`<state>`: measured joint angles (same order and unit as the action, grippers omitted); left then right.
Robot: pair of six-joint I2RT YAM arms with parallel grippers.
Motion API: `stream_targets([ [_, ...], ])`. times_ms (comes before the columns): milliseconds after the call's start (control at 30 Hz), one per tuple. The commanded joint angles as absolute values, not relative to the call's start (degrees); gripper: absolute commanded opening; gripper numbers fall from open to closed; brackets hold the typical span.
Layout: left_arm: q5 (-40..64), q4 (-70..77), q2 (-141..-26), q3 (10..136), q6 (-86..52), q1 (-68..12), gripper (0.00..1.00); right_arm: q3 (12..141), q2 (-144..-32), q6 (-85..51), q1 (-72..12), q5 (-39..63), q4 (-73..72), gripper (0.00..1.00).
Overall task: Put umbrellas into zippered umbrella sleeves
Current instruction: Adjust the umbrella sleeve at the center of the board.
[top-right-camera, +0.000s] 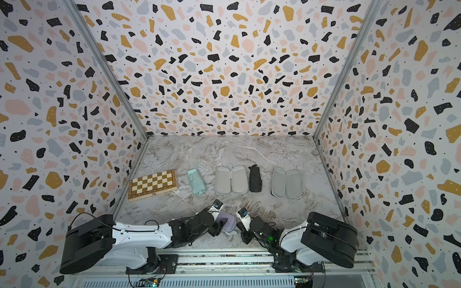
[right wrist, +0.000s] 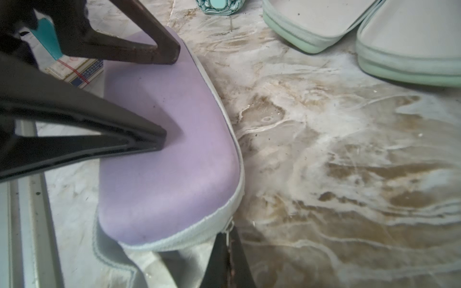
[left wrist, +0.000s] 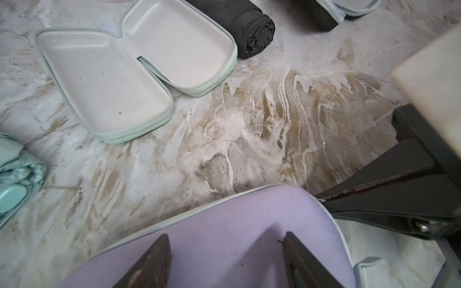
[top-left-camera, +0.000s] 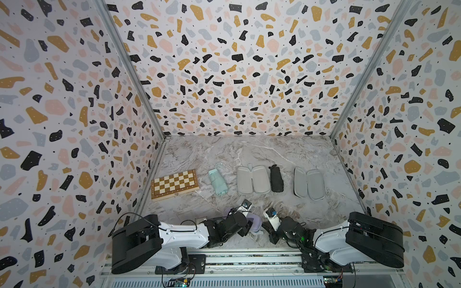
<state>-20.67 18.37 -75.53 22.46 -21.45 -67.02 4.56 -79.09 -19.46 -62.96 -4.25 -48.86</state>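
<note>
At the near edge of the marble table [top-left-camera: 249,154], centred between the two arms, lies the lilac sleeve [top-left-camera: 255,222]. Its lilac shell faces up with the lid folded down onto the base. How far the zip is run cannot be told.

Left gripper [left wrist: 225,237]: jaws set wide. Both tips rest on top of the lilac shell, well apart from each other. They press down on the shell rather than clamp it.

Right gripper [right wrist: 225,249]: jaws fully closed. The tips meet the sleeve's pale zip edge on its right side, touching the zip slider [right wrist: 228,224]. Whether the slider's pull is pinched between them cannot be told.

Farther back, a row of items runs from left to right:
1. Chessboard box [top-left-camera: 174,184], closed, near the left wall.
2. Mint green umbrella [top-left-camera: 218,182], folded, lying just right of the box.
3. Mint green sleeve [top-left-camera: 245,180], opened flat with the grey lining up and both halves side by side.
4. Black umbrella [top-left-camera: 276,179], rolled, touching or just beside the right half of that sleeve.
5. Second open sleeve [top-left-camera: 309,184], lining up, apart from the black umbrella, with a dark outer edge.
</note>
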Motion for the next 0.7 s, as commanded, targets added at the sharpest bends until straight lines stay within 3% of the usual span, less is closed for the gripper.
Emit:
stream_targets([
  [0,-23.3,17.0,-79.5,19.1,-22.6,-67.6,0.69,3.2,-77.3,-19.8,-63.3,-3.5,-48.7,0.0],
  [233,-28.0,18.3,-84.8,18.0,-26.9,-72.6,0.67,2.8,-74.8,-20.8,-65.7,-5.2,-47.4,0.0],
  [667,-25.8,20.4,-90.9,17.7,-31.3,-72.8,0.55,3.6,-76.0,-22.7,-72.1,-5.8,-48.2,0.0],
])
